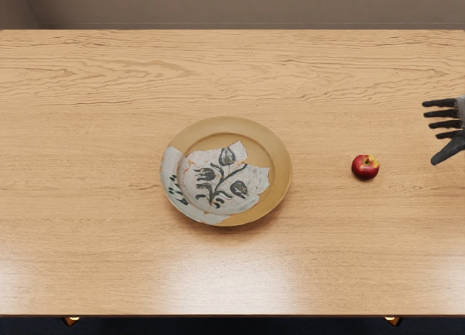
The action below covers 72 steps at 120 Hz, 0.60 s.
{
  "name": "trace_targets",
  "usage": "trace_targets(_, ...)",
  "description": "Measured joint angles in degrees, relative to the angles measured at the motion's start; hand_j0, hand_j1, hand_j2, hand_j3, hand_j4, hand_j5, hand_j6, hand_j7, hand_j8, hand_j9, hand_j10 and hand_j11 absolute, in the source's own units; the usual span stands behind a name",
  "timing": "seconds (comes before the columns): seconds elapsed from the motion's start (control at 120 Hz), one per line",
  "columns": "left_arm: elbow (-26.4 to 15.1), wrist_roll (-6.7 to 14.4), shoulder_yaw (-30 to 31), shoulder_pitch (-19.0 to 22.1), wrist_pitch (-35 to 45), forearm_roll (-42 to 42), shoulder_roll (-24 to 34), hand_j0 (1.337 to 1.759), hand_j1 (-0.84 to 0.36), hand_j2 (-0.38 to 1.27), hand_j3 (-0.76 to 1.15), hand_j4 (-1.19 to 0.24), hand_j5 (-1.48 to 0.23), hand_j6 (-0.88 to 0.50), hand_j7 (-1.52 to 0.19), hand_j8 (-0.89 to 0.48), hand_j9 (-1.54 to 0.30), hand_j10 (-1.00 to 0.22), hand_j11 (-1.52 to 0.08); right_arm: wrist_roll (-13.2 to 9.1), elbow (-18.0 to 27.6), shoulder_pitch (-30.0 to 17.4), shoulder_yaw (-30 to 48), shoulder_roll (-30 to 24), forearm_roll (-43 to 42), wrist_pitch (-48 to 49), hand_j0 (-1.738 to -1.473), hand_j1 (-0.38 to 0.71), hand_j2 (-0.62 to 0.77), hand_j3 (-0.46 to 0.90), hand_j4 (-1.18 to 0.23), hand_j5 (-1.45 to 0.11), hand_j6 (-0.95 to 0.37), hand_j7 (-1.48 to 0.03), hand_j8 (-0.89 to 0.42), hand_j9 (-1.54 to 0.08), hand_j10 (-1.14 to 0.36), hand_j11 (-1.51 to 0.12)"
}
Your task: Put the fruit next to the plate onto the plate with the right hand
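A small red apple (365, 166) lies on the wooden table to the right of the plate, apart from it. The round tan plate (272, 150) carries a white patch with a dark leaf drawing and holds nothing. My right hand (445, 130) reaches in from the right edge, up and to the right of the apple, with a gap between them. Its dark fingers (440, 113) are spread and hold nothing. The left arm is out of sight.
The wooden table (109, 95) fills the view; its front edge runs along the bottom and its far edge meets a wall at the top.
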Motion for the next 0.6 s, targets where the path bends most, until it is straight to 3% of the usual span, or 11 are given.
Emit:
trace_targets(0.183, 0.0, 0.0, 0.06, 0.17, 0.0, 0.0, 0.0, 1.658, 0.34, 0.0, 0.0, -0.01, -0.01, -0.01, -0.01, -0.01, -0.01, -0.01, -0.01, -1.42, -0.87, 1.42, -0.24, 0.43, -1.52, -1.13, -1.658, -0.35, 0.0, 0.0, 0.0, 0.0, 0.0, 0.0, 0.0, 0.0, 0.0, 0.0)
trace_targets(0.233, 0.0, 0.0, 0.06, 0.18, 0.0, 0.0, 0.0, 1.658, 0.34, 0.0, 0.0, -0.01, -0.01, -0.01, -0.01, -0.01, -0.01, -0.01, -0.01, -1.44, 0.26, 1.85, -0.14, 0.74, -9.01, -1.44, -1.658, -0.35, 0.0, 0.0, 0.0, 0.0, 0.0, 0.0, 0.0, 0.0, 0.0, 0.0)
trace_targets(0.3, 0.0, 0.0, 0.07, 0.11, 0.0, 0.0, 0.0, 1.658, 0.34, 0.0, 0.0, -0.01, -0.01, -0.01, -0.01, -0.01, -0.01, -0.01, -0.01, 1.3, 4.9, 1.95, -0.05, 1.77, -21.01, -3.69, -1.658, -0.35, 0.0, 0.0, 0.0, 0.0, 0.0, 0.0, 0.0, 0.0, 0.0, 0.0)
trace_targets(0.383, 0.0, 0.0, 0.06, 0.09, 0.0, 0.0, 0.0, 1.658, 0.34, 0.0, 0.0, -0.01, -0.01, -0.01, -0.01, -0.01, -0.01, -0.01, -0.01, 3.33, 10.95, -1.14, -0.16, 3.16, -33.85, -8.23, -1.658, -0.35, 0.0, 0.0, 0.0, 0.0, -0.01, 0.0, 0.0, 0.0, 0.0, 0.0)
trace_targets(0.6, -0.01, 0.0, 0.0, -0.09, 0.0, 0.0, 0.0, 1.658, 0.34, 0.0, 0.0, -0.01, -0.01, -0.01, -0.01, -0.01, -0.01, -0.01, -0.01, 4.19, 14.15, -5.84, -3.45, 10.36, -46.63, -23.28, -1.658, -0.35, 0.0, 0.0, -0.01, 0.0, -0.01, 0.0, -0.01, 0.0, -0.01, 0.0)
